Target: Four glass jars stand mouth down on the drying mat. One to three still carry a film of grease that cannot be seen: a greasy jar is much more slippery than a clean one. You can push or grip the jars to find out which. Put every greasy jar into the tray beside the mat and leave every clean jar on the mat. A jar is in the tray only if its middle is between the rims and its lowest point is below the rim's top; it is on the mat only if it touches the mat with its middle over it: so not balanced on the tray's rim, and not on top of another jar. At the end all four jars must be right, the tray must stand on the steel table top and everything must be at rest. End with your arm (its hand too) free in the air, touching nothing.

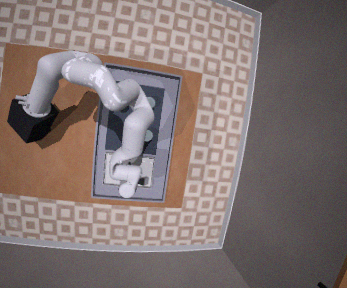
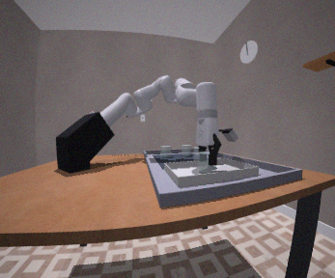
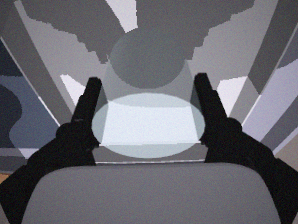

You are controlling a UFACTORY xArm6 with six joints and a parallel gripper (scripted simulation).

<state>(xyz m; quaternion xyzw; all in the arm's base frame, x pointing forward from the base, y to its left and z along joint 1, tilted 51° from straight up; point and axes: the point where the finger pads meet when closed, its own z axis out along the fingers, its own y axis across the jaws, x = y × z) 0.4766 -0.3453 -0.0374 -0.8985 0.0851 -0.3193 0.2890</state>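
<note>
Jar [image 3: 148,124] clamped between gripper [image 3: 148,96] fingers, low inside tray [image 2: 244,170].

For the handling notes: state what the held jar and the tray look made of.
Jar between the gripper fingers: apparently clear glass, pale and see-through, the surface beneath showing through it. Tray: matte grey, opaque, no shine; plastic or painted metal, cannot tell which.

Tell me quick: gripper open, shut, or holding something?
Gripper: shut on a jar, held low over the tray.
</note>
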